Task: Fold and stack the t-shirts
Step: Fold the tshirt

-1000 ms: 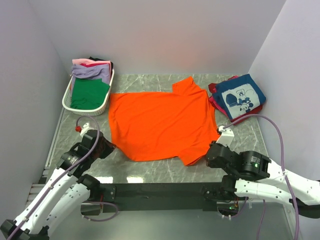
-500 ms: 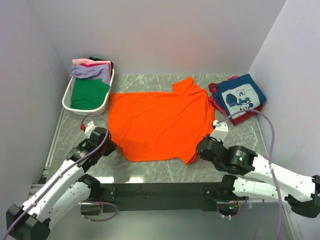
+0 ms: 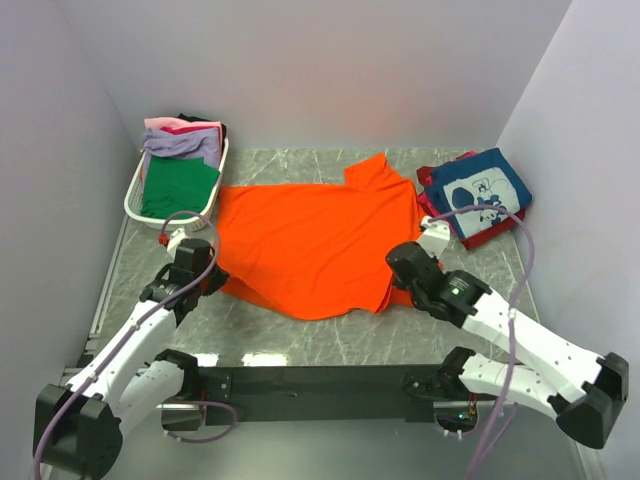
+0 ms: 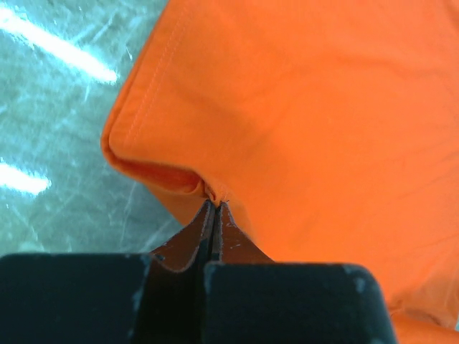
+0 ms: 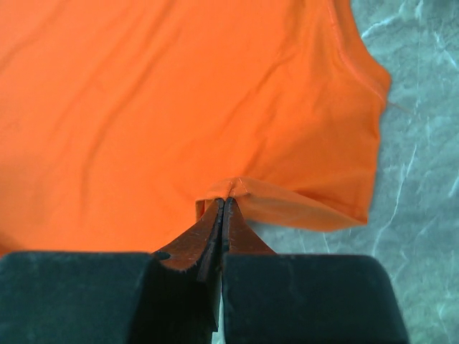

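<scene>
Spread across the middle of the grey marbled worktop (image 3: 300, 340): a plain bright orange t-shirt (image 3: 320, 240), soft knit, lightly rippled, with one short sleeve pointing toward the far edge. Near edge drawn up and doubled back at both ends, forming a shallow V as seen from above.

Pinched at the near-left corner by the left fingers (image 4: 192, 240), pressed together on a fold of stitched edge. Held likewise at the near-right corner by the right fingers (image 5: 197, 240), clamped flat on a small raised tuck of cloth. Line of stitching plain along the edge in the left wrist view.

To the far right, a folded stack topped by a navy blue tee (image 3: 485, 190) with white cartoon print, and red cloth (image 3: 480, 234) peeking out beneath. At far left, a white slatted plastic basket (image 3: 132, 195) holding a green tee (image 3: 178, 188), with lavender cloth (image 3: 180, 143) and pink cloth (image 3: 165, 124) bunched behind. Dark scrap at the basket's back too small to identify. Fingertips buried in orange folds; nearer sleeve hard to make out.
</scene>
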